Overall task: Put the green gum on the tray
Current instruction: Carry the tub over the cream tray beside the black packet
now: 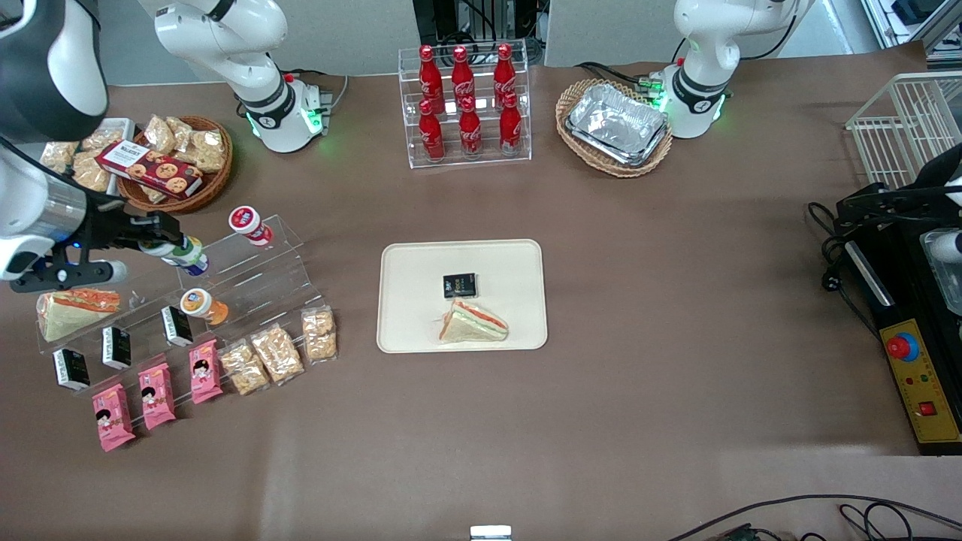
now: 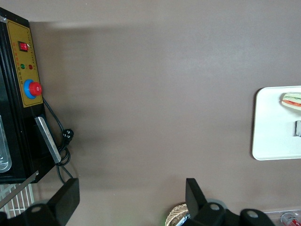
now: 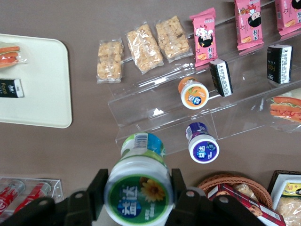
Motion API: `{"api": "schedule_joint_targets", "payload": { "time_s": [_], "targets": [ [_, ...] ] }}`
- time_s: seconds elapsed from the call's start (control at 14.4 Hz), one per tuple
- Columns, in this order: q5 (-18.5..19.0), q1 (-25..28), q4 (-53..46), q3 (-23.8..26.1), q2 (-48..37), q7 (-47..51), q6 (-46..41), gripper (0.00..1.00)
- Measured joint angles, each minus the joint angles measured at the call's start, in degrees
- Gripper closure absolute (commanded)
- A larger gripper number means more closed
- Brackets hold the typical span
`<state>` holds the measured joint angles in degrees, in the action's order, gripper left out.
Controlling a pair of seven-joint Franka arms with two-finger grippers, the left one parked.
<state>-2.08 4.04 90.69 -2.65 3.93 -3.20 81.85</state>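
Observation:
My right gripper is shut on the green gum, a white bottle with a green lid and a green-and-yellow label. It holds the bottle above the upper steps of the clear acrylic shelf, toward the working arm's end of the table. In the right wrist view the green gum sits between the two black fingers of the gripper. The cream tray lies flat at the table's middle, apart from the gripper, and also shows in the right wrist view.
A black packet and a wrapped sandwich lie on the tray. The shelf holds an orange-lidded bottle, a blue-lidded bottle, black packets, pink packets and a sandwich. A snack basket and a cola rack stand farther from the front camera.

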Motion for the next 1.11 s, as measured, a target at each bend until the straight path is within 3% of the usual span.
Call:
{"api": "schedule_joint_targets", "payload": {
  "time_s": [0.21, 0.62, 1.11],
  "targets": [
    [-1.65, 1.99, -2.31, 0.63, 0.44, 5.02, -1.73, 0.74],
    [-3.29, 16.7, -2.16, 1.68, 3.16, 23.0, 1.85, 0.74],
    [-5.03, 24.72, 14.72, 1.71, 7.26, 32.79, 28.19, 0.74]
  ]
}}
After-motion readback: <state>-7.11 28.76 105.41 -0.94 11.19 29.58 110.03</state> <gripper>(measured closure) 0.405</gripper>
